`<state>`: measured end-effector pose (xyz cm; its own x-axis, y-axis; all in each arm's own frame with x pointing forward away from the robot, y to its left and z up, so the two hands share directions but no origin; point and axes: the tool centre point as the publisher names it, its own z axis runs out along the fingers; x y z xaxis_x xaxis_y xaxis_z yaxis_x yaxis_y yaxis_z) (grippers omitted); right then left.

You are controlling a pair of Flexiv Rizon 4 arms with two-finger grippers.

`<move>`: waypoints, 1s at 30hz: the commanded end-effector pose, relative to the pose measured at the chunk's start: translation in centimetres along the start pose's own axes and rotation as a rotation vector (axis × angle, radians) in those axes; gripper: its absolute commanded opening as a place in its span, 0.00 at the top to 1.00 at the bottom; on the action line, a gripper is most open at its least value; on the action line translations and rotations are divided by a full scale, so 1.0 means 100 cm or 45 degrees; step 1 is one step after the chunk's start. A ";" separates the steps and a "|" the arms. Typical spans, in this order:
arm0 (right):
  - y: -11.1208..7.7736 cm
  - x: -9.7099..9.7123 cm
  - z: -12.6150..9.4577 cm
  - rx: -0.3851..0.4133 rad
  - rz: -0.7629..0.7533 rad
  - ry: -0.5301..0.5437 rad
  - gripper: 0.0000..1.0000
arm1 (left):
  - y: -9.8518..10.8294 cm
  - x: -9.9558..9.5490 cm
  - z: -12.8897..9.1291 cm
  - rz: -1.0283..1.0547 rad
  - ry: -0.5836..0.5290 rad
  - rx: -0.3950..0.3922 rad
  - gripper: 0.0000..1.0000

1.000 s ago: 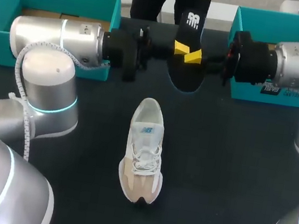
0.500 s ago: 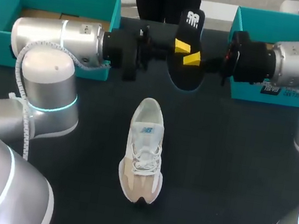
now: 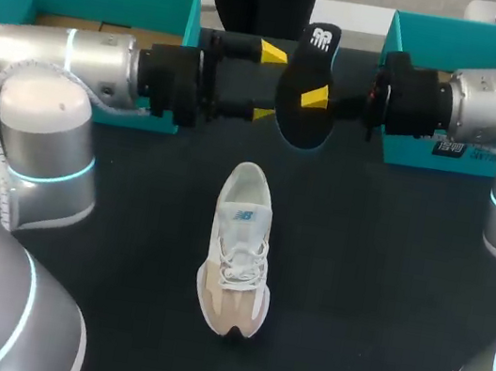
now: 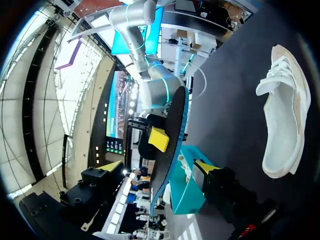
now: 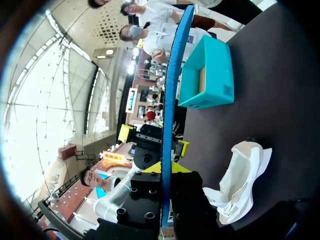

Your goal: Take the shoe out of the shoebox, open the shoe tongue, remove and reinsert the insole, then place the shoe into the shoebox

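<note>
Insole [image 3: 296, 113] is in the air beyond the shoe's [image 3: 239, 251] heel, held roughly level. Right end effector [image 3: 318, 97] is pinching it about mid-length. Left end effector [image 3: 267, 84] is spread, tips just beside the insole, apparently not touching. Shoe sits sole-down on the counter [image 3: 387, 266], heel toward the insole.

My read: the insole is thin, light, floppy foam and will buckle if pushed from the middle. Grip nearer its heel end and feed it toe first. The shoe is light with a soft upper and will likely slide, so brace it at the heel collar.
</note>
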<state>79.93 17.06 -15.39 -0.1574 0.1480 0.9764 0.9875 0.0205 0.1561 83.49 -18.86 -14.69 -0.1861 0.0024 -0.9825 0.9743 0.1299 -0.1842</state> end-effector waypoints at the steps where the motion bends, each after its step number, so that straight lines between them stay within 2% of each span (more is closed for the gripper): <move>1: -0.006 0.005 0.000 -0.050 -0.053 -0.040 1.00 | -0.010 0.001 -0.035 -0.127 0.110 -0.037 0.00; 6: -0.004 0.005 0.002 -0.088 -0.170 -0.050 1.00 | -0.013 0.020 -0.058 -0.358 0.199 -0.099 0.00; 12: 0.001 0.008 0.007 -0.092 -0.330 -0.048 1.00 | -0.016 0.042 -0.074 -0.599 0.251 -0.155 0.00; 15: 0.004 0.012 0.012 -0.079 -0.495 -0.053 1.00 | -0.019 0.059 -0.087 -0.766 0.287 -0.178 0.00; 18: 0.005 0.019 0.015 -0.071 -0.615 0.017 1.00 | -0.020 0.069 -0.094 -0.797 0.376 -0.239 0.00; 30: 0.005 0.019 0.015 -0.074 -0.617 0.033 1.00 | -0.020 0.069 -0.094 -0.797 0.376 -0.239 0.00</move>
<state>80.13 18.69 -13.76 -0.6005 0.1076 0.7924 0.7984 0.0248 0.6016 79.17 -9.88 -20.90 -0.7556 0.1350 -0.6410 0.6398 0.3621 -0.6779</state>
